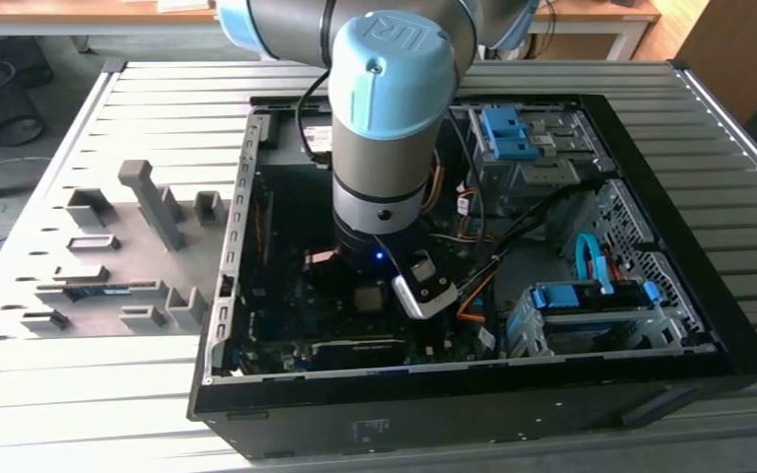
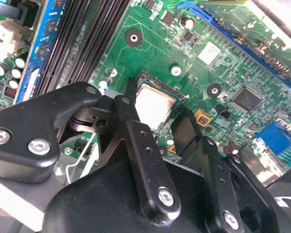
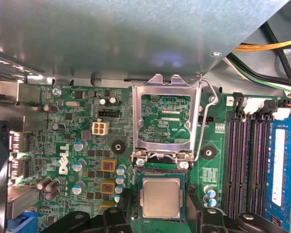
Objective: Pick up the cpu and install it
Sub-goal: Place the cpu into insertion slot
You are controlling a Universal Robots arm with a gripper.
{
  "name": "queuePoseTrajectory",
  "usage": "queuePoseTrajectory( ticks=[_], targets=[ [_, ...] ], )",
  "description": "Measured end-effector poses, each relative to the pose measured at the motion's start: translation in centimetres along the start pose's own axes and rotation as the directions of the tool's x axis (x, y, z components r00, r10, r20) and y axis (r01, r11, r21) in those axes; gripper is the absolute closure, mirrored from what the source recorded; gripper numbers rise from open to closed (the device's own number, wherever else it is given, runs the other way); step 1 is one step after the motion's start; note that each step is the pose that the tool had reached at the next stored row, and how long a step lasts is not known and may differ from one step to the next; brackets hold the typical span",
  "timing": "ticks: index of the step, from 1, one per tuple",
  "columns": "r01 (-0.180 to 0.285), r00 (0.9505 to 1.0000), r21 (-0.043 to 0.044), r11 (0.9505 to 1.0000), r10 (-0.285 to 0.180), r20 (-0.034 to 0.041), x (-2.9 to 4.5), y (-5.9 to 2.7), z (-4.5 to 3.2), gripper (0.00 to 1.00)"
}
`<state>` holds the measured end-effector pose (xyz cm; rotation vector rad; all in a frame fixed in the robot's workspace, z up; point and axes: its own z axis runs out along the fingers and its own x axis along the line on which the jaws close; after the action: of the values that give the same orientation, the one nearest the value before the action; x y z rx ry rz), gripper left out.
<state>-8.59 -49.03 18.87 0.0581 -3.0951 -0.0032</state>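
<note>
The arm [image 1: 378,148] reaches straight down into an open computer case [image 1: 418,419] that lies on its side on a slatted metal counter [image 1: 115,394]. Deep inside, on the green motherboard [image 3: 68,145], the cpu [image 3: 160,196] lies flat in its socket [image 3: 161,173], silver top up and level. The 2 black fingers [image 2: 136,145] stand 1 on each side of the chip, spread wider than it. In the first wrist view a sliver of the socket's edge shows between each finger and the metal top (so they are released, not clamping it). The socket's metal retention frame [image 3: 167,83] is swung up and open, hinged just beside the cpu, and its wire lever [image 3: 207,116] is raised along 1 side of it. The long black memory slots [image 3: 242,165] run beside the socket, with a blue module [image 3: 280,170] alongside them. On the exterior view's left, a grey fixture tray [image 1: 103,266] rests on the counter beside the case.
</note>
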Motion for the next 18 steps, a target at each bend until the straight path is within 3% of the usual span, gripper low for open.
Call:
queuePoseTrajectory(
  ticks=[18],
  targets=[
    [0.004,1.0,-0.0001,1.0,-0.004,-0.0032,-0.67,-0.02,-0.3,0.45]
  ],
)
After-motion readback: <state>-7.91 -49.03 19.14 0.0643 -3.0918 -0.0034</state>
